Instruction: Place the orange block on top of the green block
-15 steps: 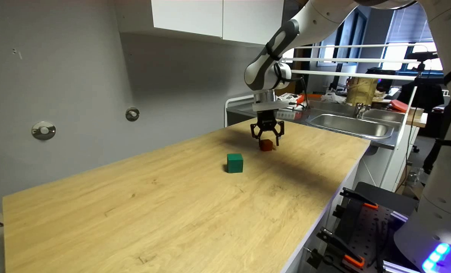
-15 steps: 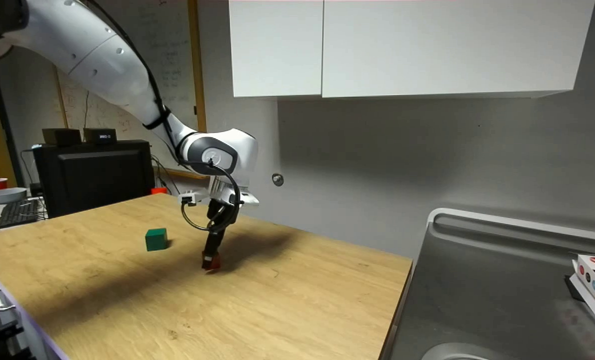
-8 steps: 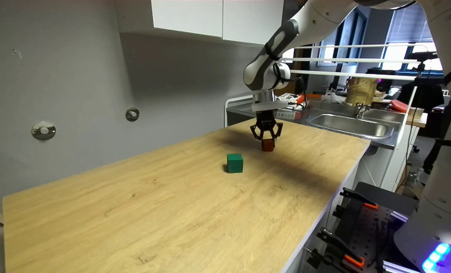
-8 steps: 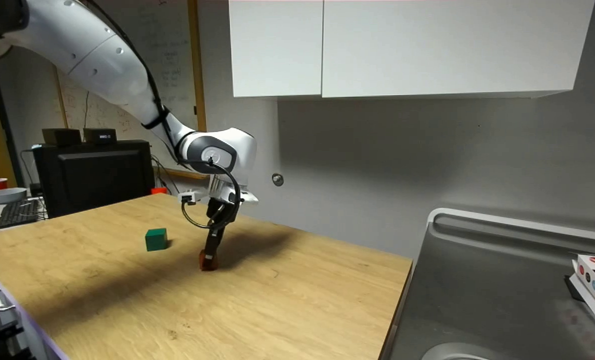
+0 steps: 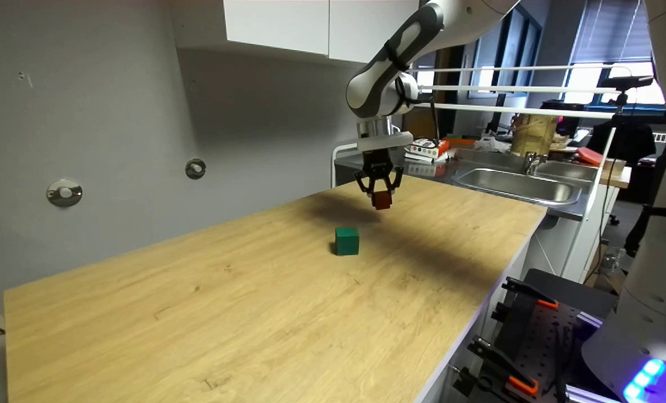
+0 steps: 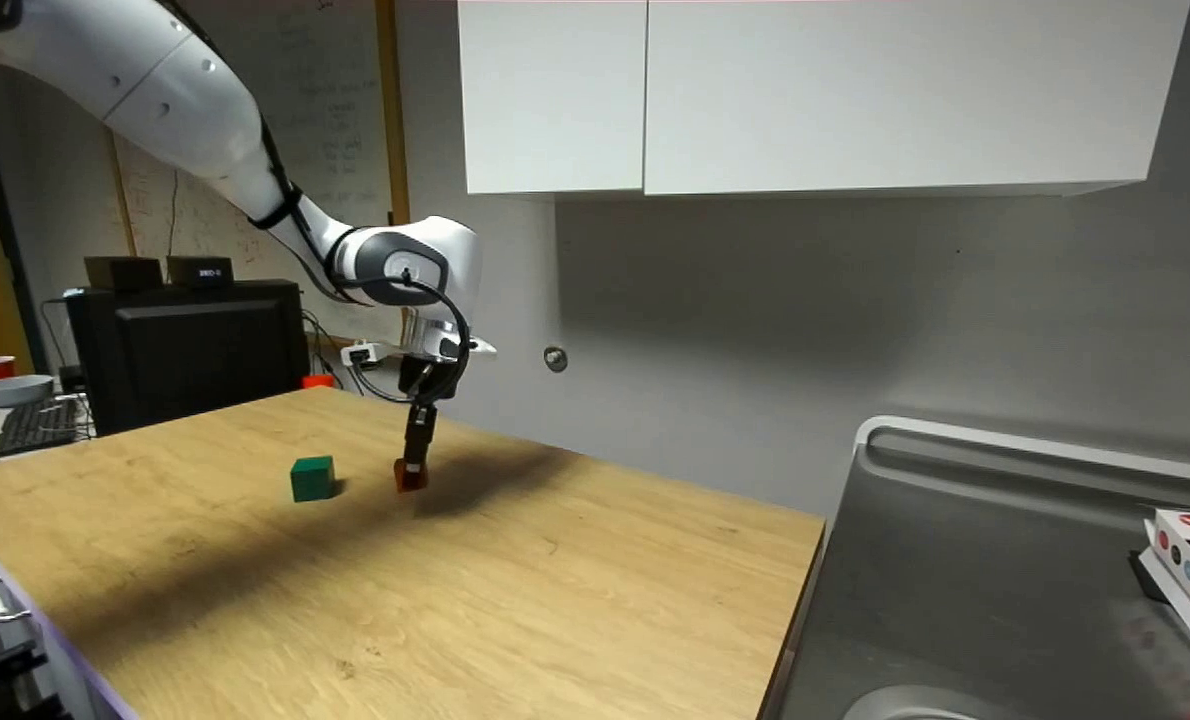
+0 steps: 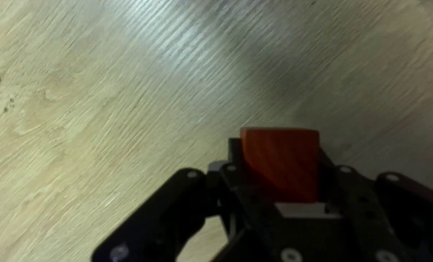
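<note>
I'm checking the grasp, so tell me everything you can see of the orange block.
The orange block is a small red-orange cube with plain visible faces, partly shaded; possibly painted wood, though that is unclear. The gripper is shut on it, its jaws against two opposite sides and hiding parts of them. It hangs above the table, apparently slightly tilted, touching only the gripper. In both exterior views it shows right of the green block.

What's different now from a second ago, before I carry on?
The jaws, open around the orange block a second ago, have closed on it, lifted it off the table and shifted it slightly toward the green block. The green block has stayed put on the table.
</note>
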`<state>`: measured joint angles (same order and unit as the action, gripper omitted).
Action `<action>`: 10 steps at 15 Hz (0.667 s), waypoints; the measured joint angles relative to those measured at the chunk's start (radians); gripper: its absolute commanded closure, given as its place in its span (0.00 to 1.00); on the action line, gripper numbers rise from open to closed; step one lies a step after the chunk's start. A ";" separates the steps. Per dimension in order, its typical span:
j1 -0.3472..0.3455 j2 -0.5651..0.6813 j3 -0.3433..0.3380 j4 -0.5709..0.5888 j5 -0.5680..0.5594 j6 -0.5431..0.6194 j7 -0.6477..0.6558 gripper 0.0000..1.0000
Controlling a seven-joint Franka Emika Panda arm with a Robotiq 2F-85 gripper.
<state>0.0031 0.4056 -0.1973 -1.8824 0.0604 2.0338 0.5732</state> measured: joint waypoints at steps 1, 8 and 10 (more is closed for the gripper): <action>0.014 -0.009 0.005 0.000 -0.015 -0.001 0.012 0.81; 0.110 -0.032 0.066 0.000 -0.112 -0.026 0.091 0.81; 0.138 -0.032 0.090 0.000 -0.134 -0.042 0.109 0.81</action>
<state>0.1415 0.3735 -0.1068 -1.8821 -0.0736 1.9915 0.6819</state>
